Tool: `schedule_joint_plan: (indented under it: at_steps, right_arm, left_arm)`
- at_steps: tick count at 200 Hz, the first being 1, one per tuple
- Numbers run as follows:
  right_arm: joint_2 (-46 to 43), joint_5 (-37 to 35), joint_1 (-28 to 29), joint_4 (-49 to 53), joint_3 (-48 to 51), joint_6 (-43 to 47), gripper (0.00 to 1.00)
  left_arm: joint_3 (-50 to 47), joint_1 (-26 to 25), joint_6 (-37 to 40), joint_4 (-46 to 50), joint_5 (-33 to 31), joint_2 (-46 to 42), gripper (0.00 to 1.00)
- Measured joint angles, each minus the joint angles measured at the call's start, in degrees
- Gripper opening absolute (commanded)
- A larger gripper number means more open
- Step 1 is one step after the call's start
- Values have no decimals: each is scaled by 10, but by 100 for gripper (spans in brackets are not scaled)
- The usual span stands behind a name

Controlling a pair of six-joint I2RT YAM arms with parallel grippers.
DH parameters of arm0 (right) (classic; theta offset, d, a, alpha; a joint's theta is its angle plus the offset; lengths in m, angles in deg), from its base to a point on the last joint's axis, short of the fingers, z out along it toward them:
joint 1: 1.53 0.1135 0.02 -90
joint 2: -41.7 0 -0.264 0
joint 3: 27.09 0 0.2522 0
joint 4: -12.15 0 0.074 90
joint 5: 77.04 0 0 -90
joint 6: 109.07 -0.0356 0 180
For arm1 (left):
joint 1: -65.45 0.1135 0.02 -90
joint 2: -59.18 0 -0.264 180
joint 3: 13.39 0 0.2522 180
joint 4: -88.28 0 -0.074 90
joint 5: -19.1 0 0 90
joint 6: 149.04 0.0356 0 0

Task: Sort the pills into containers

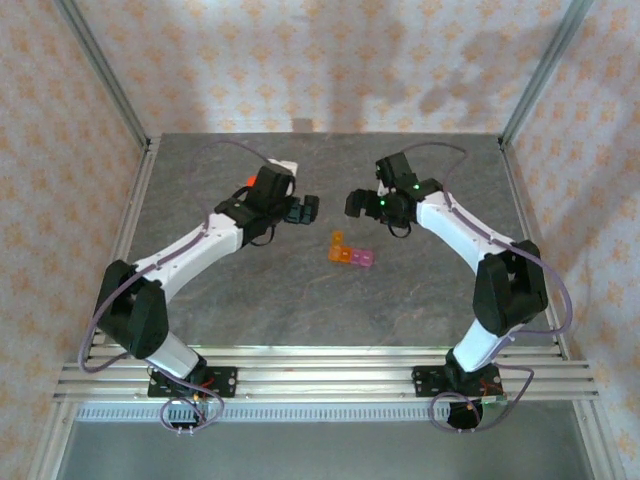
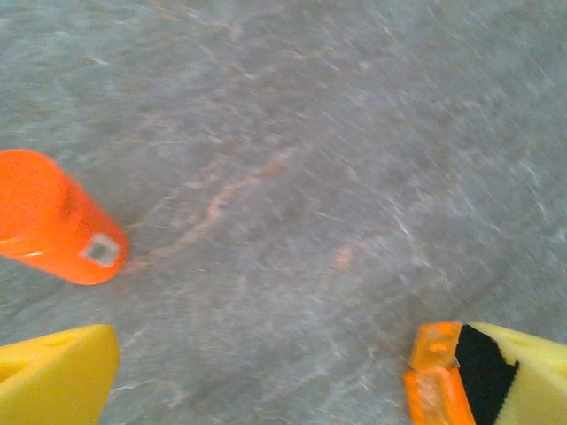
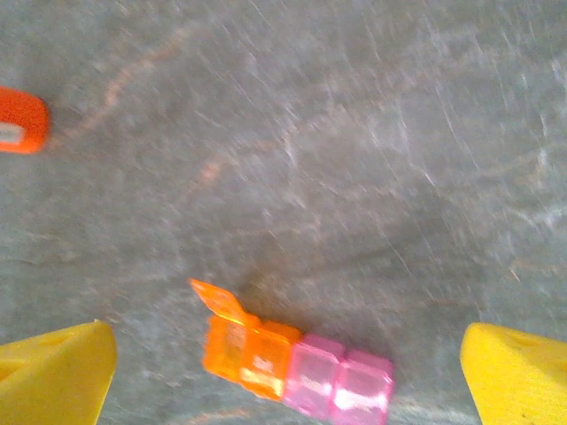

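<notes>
The containers lie mid-table as a short strip, an orange compartment (image 1: 338, 250) joined to a pink-magenta one (image 1: 364, 258). In the right wrist view the orange part (image 3: 244, 350) has its lid flipped up, and the pink part (image 3: 341, 382) is closed. Blur hides whether pills lie inside. My right gripper (image 3: 285, 376) hovers over the strip, open, with yellow fingertips (image 3: 53, 372) far apart. From above it (image 1: 356, 203) is behind the strip. My left gripper (image 1: 305, 208) is open too (image 2: 283, 390), and the orange compartment (image 2: 436, 372) shows beside its right fingertip (image 2: 527, 372).
An orange-red bottle (image 2: 53, 217) stands upright to the left, and its end also shows in the right wrist view (image 3: 19, 119). From above the bottle (image 1: 246, 180) peeks out behind the left arm, with a white object (image 1: 287, 165) close by. Metal frame posts (image 1: 135, 130) edge the table.
</notes>
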Motion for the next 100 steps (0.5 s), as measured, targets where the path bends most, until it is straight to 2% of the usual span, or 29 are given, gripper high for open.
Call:
schedule_joint_plan:
  at_steps: [25, 53, 100]
  right_arm:
    - [37, 4, 16, 1, -67, -3, 100]
    - [108, 9, 51, 7, -161, -2, 95]
    - [263, 24, 114, 44, -378, 20, 88]
  left_arm:
    - [-32, 42, -21, -22, -10, -34, 100]
    - [-52, 90, -51, -32, -21, -53, 100]
    - [-66, 173, -111, -31, -34, -71, 100]
